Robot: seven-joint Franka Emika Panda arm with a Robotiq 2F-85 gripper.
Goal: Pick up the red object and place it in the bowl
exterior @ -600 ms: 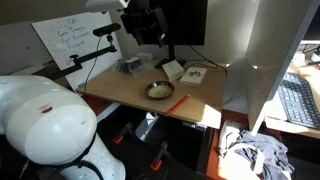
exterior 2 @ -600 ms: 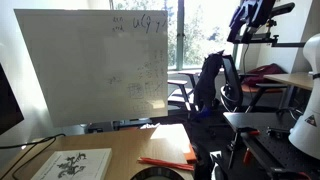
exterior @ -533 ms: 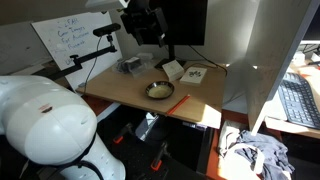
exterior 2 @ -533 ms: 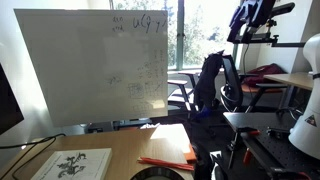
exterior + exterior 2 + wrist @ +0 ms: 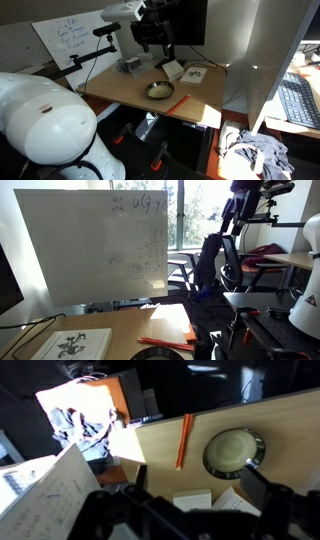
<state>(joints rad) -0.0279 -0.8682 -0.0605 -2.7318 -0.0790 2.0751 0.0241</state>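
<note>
Nothing of the task is done yet. The end effector hangs high above the surface, jaws spread wide and empty. Well below it, the red object lies flat just beside the bowl, which looks empty. Descent, grasp and placing are all left to do.

bare tabletop around red object and bowl, white boxes just beside bowl, whiteboard along table edge

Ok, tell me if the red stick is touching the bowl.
Apart. The wrist view shows a strip of bare table between the red stick and the bowl.
</note>
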